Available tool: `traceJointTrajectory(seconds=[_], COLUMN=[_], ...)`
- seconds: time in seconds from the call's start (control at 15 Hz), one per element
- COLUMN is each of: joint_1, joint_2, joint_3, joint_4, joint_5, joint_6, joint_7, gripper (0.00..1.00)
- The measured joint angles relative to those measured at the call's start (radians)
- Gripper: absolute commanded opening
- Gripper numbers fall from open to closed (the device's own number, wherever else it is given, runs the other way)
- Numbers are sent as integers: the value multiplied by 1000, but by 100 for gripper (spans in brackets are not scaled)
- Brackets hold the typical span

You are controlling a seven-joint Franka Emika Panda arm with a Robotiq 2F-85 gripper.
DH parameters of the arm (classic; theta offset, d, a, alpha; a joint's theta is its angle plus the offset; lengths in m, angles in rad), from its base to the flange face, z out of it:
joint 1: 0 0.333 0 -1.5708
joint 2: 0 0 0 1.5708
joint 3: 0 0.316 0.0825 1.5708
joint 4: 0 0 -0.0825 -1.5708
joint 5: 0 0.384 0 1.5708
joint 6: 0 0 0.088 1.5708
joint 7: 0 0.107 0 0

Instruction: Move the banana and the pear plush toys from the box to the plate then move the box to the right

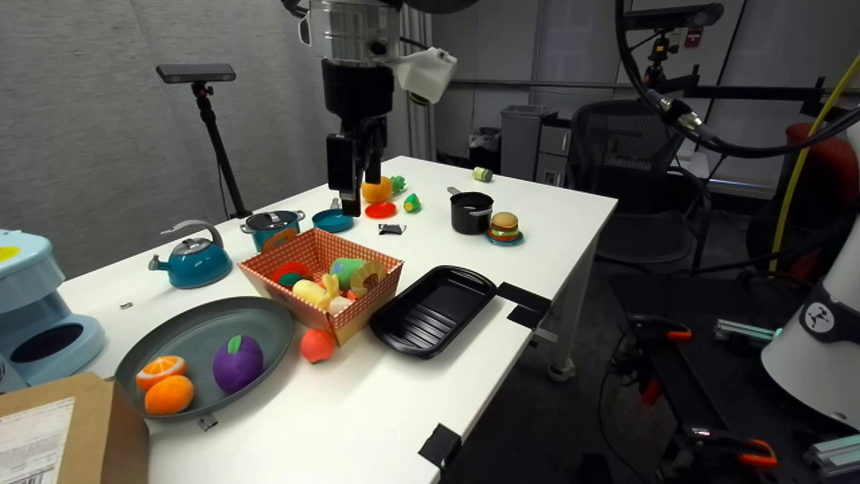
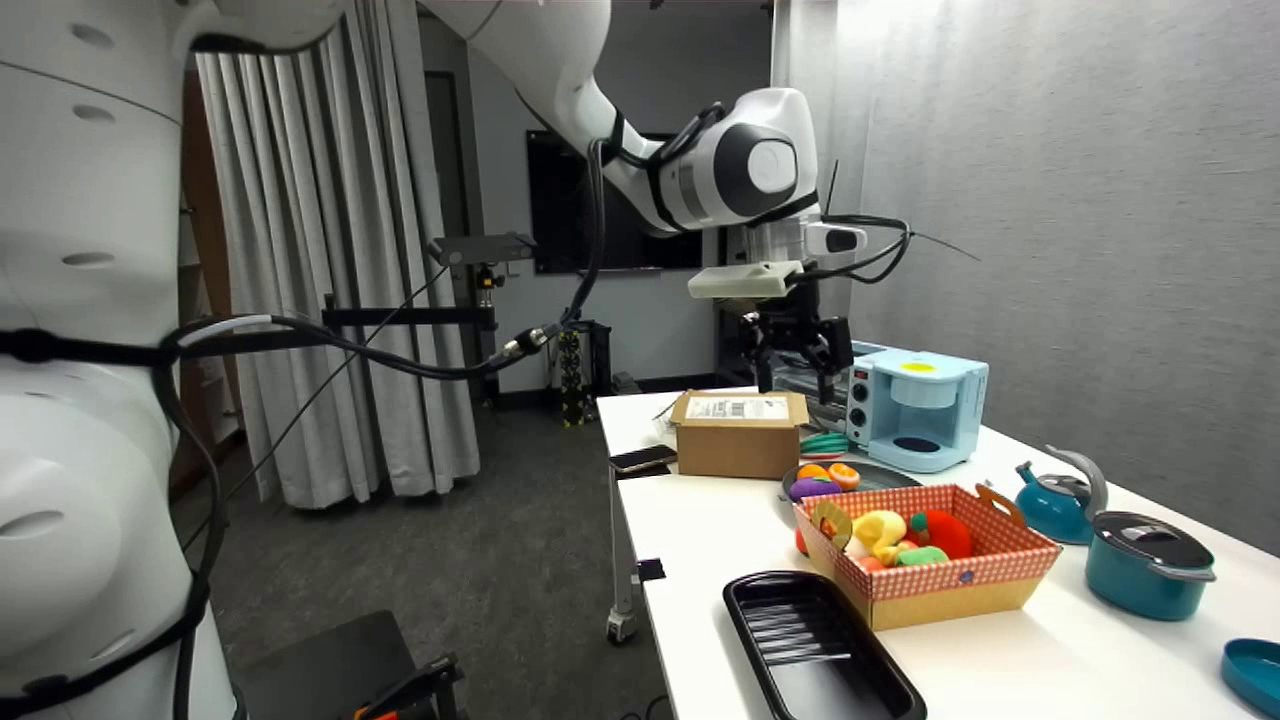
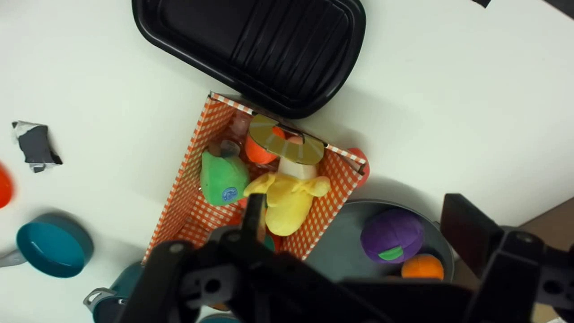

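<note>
A black, rectangular tray with a ridged floor (image 1: 437,312) lies just beside the shallow, orange-red checked cardboard box (image 2: 955,590); whether they touch I cannot tell. Along another wall of the box is the large, round, grey-blue plate (image 1: 218,323), with a brown cardboard carton (image 2: 738,450) near its rim. A small, round, red-orange plush fruit (image 1: 317,345) sits on the white table (image 1: 376,403) just beside a corner of the box. A tan cardboard handle flap (image 3: 293,152) leans inward, partly hiding the toys beneath it. Behind the box and plate stand one teal kettle with a grey handle (image 1: 199,263) and one teal lidded pot (image 2: 1150,585).

Inside the box are one pale yellow, peeled plush banana (image 3: 289,204) and one green, rounded plush pear (image 3: 223,177), next to each other among toys too overlapped to count. The plate bears three plush fruits: one round purple one (image 1: 238,364), one whole orange (image 1: 169,396) and one orange half (image 1: 160,371).

The black two-fingered gripper (image 2: 796,386) hangs in the air above the table, its fingers (image 3: 468,231) spread wide, well apart from the toys.
</note>
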Motion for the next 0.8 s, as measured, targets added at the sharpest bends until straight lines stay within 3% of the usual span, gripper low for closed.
traceJointTrajectory(seconds=[0.8], joint_1=[0], joint_2=[307], joint_3=[-41], joint_4=[245], joint_5=[0], joint_6=[59], joint_7=[0], gripper=[100])
